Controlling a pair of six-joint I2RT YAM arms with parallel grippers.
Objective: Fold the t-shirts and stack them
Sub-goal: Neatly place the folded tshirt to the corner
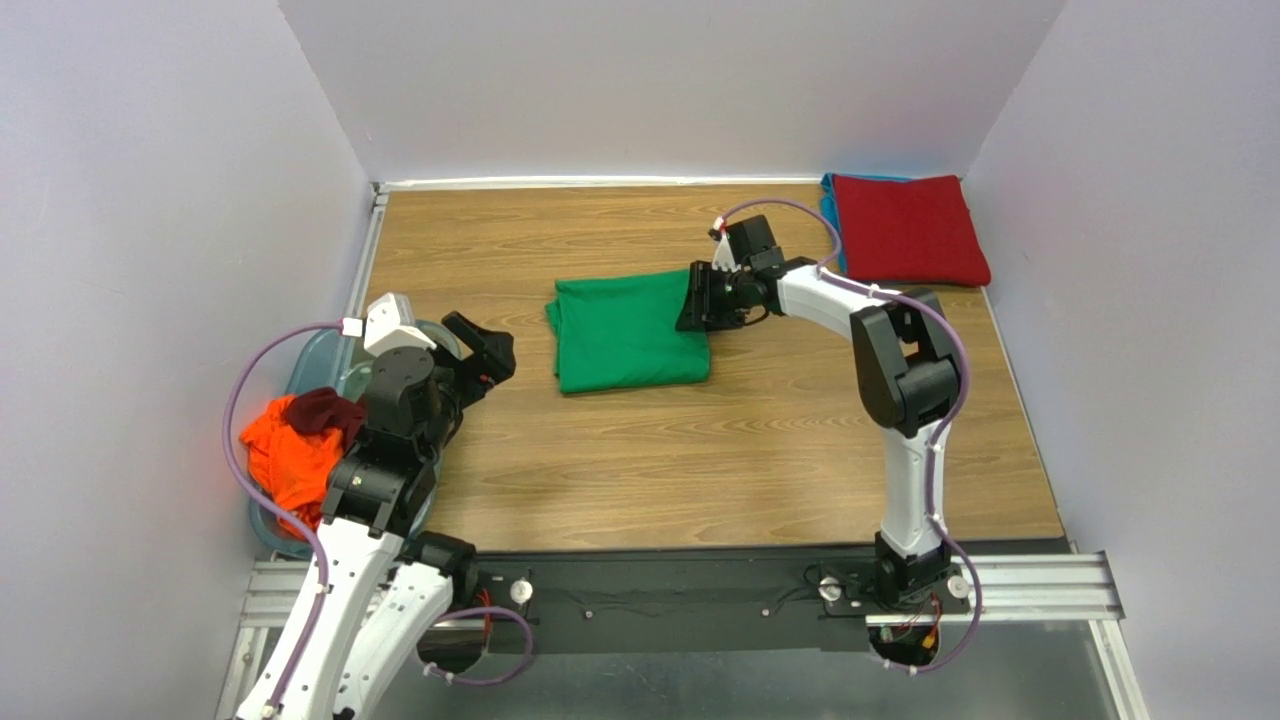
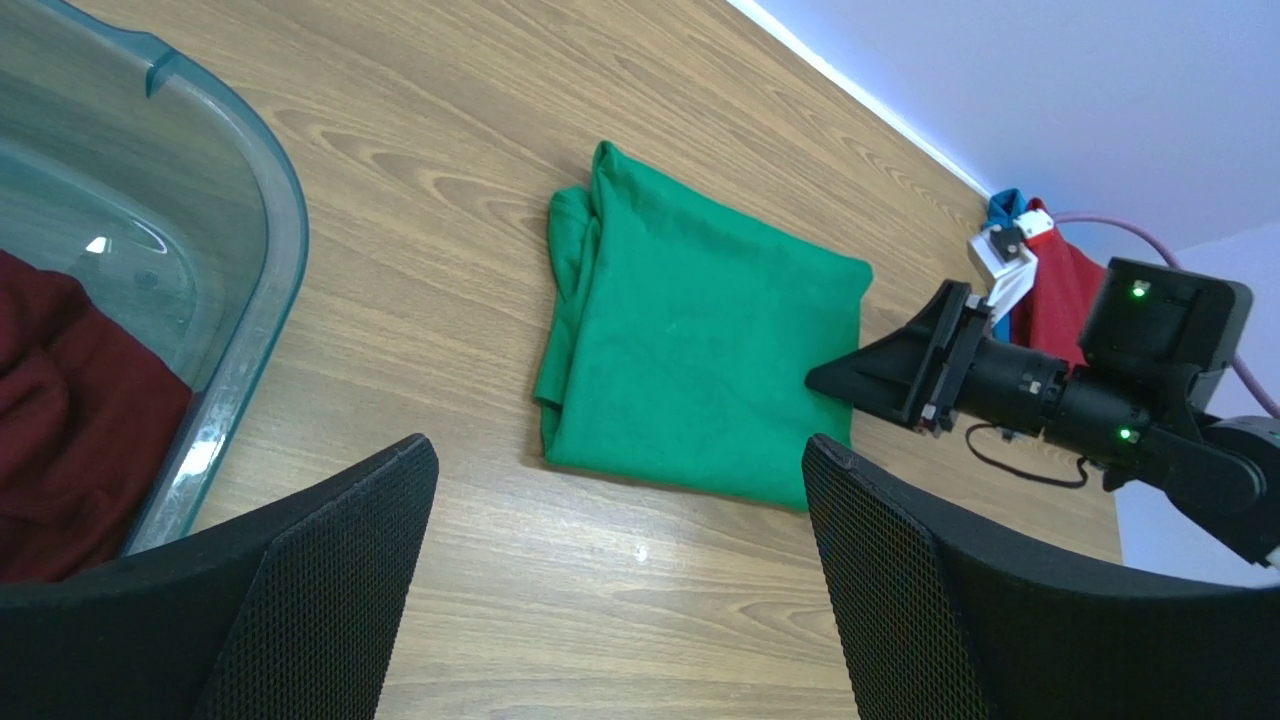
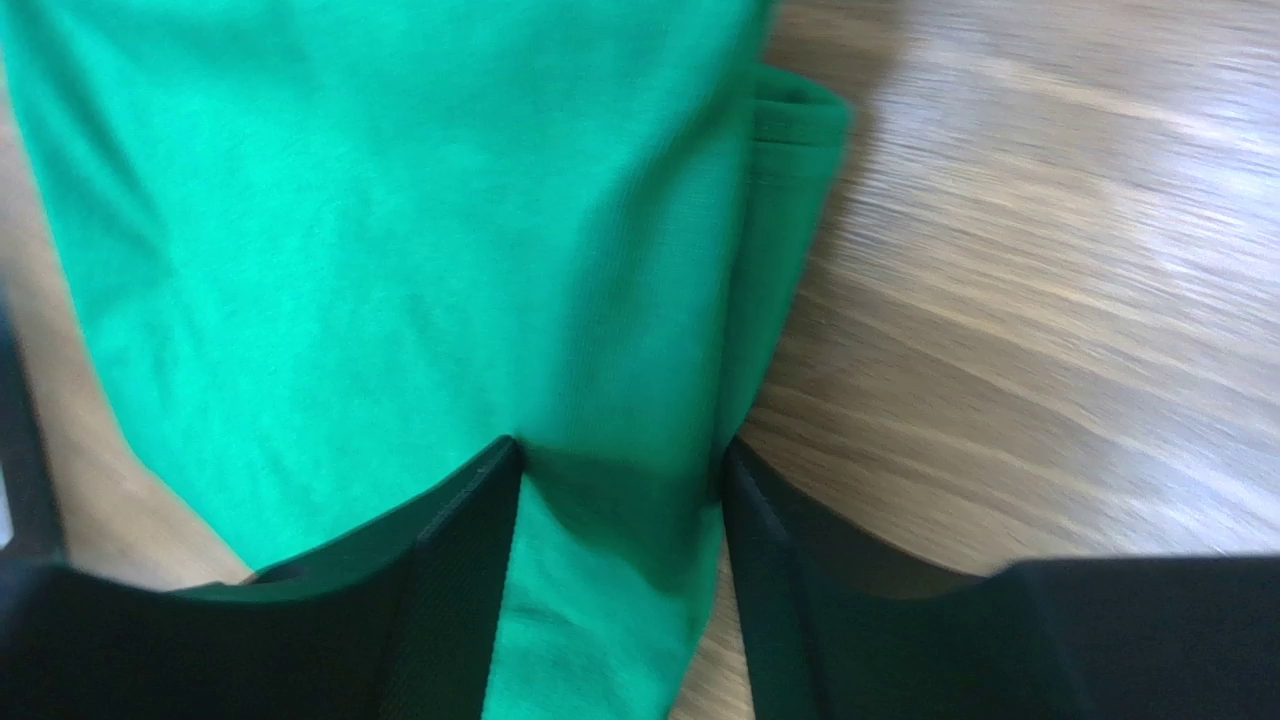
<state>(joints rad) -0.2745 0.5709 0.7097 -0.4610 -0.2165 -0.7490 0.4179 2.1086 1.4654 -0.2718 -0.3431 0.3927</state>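
Two are stacked at the table's far right corner: a folded red cloth t-shirt over a teal-blue t-shirt. The folded bright green t-shirt lies mid-table, its edge pinched by the right fingers. The left fingers gape, empty. A crumpled orange t-shirt and a dark maroon t-shirt wait in the translucent bluish tub.

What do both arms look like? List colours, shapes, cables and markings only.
The left arm and right arm have white tubular links and black joint housings, with a lavender cable looping alongside each. The left end effector has two black fingers with perforated mesh pads. The right end effector is black and wedge-shaped, with small green lights behind it.
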